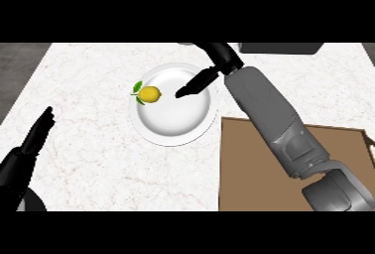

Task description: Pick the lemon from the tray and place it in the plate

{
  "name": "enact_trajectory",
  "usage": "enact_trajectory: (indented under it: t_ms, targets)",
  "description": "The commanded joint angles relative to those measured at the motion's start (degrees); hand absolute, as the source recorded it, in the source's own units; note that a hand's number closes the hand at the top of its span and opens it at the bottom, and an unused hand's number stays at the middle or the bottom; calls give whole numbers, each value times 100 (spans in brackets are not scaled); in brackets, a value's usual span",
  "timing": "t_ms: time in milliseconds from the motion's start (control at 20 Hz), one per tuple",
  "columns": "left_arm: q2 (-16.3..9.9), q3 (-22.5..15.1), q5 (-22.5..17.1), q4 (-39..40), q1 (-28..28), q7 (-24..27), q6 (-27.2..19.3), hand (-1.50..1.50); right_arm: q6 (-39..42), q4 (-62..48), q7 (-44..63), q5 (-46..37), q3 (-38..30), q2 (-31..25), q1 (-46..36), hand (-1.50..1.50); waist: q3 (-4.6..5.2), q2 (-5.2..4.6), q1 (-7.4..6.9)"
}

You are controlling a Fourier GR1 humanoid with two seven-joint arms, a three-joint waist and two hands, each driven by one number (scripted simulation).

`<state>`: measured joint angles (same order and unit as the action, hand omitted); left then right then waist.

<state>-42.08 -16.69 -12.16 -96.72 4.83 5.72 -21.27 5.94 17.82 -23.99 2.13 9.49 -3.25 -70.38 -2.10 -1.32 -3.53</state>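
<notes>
The yellow lemon (150,94), with green leaves at its left side, lies on the white plate (176,126) near the plate's upper left rim. My right hand (199,82) hangs over the plate just right of the lemon, fingers straight and pointing down-left, a small gap between their tips and the fruit. The brown tray (249,168) sits at the lower right, partly hidden by my right forearm. My left hand (36,133) rests open at the left edge, fingers up.
The white marble counter (95,163) runs around the plate and tray. A dark object (282,47) sits at the counter's far right edge. Dark floor shows past the counter's left edge.
</notes>
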Motion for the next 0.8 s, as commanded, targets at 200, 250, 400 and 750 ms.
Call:
enact_trajectory:
  t_ms: [200,250,400,750]
  targets:
    - [168,-17,-40,412,-192,-3,7,0,1033,-432,-572,540,-706,-939,-122,-150,204,-148,-69]
    - [167,-90,15,392,-63,118,11,0,1063,-470,-773,496,-684,-953,-24,-150,205,-139,-112]
    - [242,-150,29,257,-132,108,-78,0,1398,-540,-1249,350,-594,-1329,175,-150,197,-208,-169]
    - [94,-161,-53,341,-259,30,93,0,1723,-848,-1497,245,-602,-1675,92,-150,200,-223,-241]
